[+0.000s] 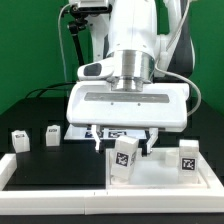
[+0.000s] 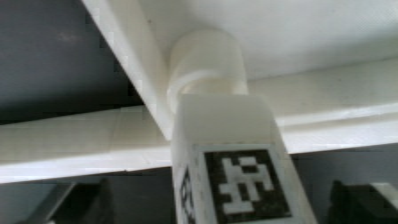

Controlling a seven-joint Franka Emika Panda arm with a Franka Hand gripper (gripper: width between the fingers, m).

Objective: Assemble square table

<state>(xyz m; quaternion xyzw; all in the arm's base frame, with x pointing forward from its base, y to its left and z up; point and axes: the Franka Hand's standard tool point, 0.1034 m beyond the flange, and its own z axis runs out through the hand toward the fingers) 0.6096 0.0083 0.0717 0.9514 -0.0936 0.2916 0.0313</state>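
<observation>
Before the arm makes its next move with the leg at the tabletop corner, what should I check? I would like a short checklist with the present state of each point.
1. Tagged leg meets the tabletop corner: ok, its round end sits there.
2. Leg fully seated in the socket: cannot tell.
3. Gripper is free of the leg: ok, the jaws appear apart.
4. Second leg is upright at another corner: ok.
5. Loose legs are apart from the tabletop: ok.

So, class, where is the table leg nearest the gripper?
In the exterior view, the leg leans at the tabletop's corner on that view's left, below the gripper; another leg stands further right.
</observation>
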